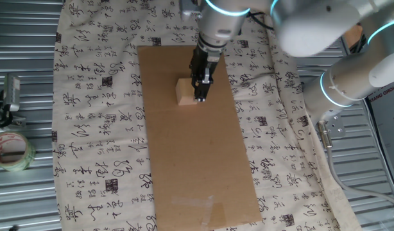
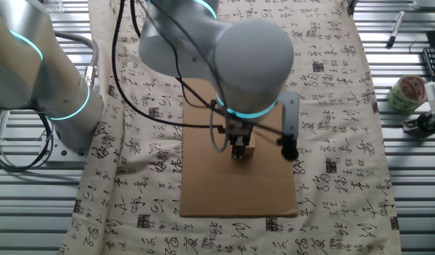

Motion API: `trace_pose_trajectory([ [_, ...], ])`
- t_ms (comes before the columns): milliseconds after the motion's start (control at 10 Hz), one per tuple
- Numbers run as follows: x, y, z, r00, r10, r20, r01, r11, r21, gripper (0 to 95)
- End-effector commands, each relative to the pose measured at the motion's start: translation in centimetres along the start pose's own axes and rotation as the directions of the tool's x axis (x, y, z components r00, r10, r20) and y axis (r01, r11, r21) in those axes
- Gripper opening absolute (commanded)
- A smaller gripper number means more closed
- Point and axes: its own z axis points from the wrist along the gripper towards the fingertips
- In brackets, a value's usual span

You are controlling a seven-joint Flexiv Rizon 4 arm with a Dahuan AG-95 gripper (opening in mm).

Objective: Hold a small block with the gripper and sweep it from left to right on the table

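The small block (image 1: 185, 92), a pale tan wooden cube, sits on the upper part of the brown cardboard sheet (image 1: 203, 167) on the table. The gripper (image 1: 201, 96) points straight down with its black fingers against the block's right side, tips above the cardboard. The fingers look closed on the block, which sticks out to their left. In the other fixed view the gripper (image 2: 239, 151) hangs under the cyan light ring. Only a sliver of the block (image 2: 250, 151) shows to its right, and the arm hides the rest.
The cream calligraphy cloth (image 1: 101, 128) surrounds the cardboard. A tape roll (image 1: 11, 151) and a small metal tool (image 1: 9, 93) lie on the corrugated metal at the left. The arm's base and cables (image 1: 351, 83) stand at the right. A clear tape patch (image 1: 200, 206) sits near the cardboard's near end.
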Motion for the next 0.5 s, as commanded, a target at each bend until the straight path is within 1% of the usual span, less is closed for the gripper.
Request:
trace_pose_trajectory([
  [100,0.07,-0.10,-0.07,1.000,-0.005,0.013,0.004,0.992,0.126,76.0],
  [300,0.07,-0.10,-0.07,1.000,-0.008,0.014,0.006,0.992,0.126,76.0],
  [500,0.07,-0.10,-0.07,1.000,-0.024,0.008,0.023,0.990,0.136,76.0],
])
